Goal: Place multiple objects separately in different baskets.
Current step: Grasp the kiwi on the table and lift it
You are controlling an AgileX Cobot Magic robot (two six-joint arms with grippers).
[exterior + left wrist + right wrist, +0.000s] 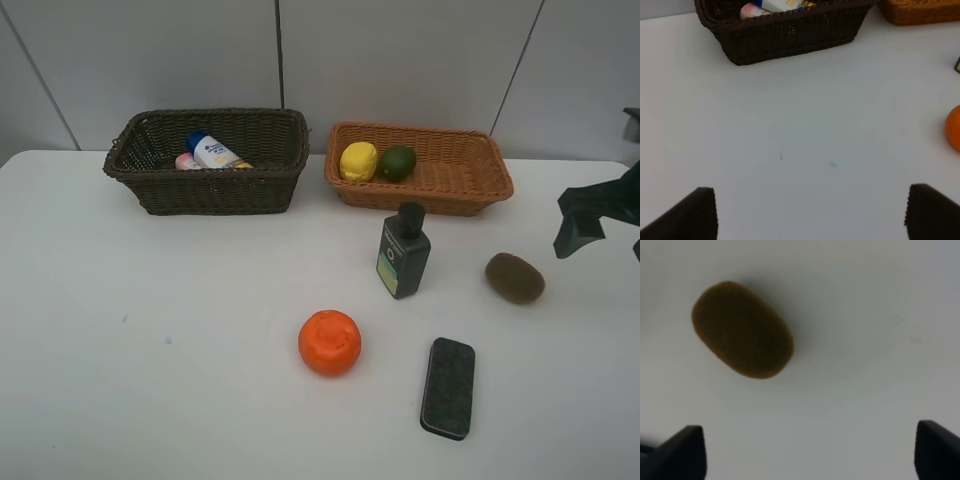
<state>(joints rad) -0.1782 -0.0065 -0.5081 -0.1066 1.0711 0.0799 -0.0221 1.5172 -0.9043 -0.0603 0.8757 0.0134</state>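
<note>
- White table (150, 350): your dark green bottle (403, 258) stands just in front of the tan basket (470, 190), brown fruit (515, 277) near the right edge.
- Your right gripper (810, 440) and left gripper (811, 192) both gape wide, holding nothing.

The left gripper (812, 220) has open table (790, 125) between its wide-apart fingers (695, 215) and well ahead of them. The dark basket (785, 35) blocks the way far ahead, and the orange fruit (955, 127) lies outside one finger. Ahead of the right gripper (810, 455), the brown fruit (742, 330) sits nearer one finger, with open room beside it.
</note>
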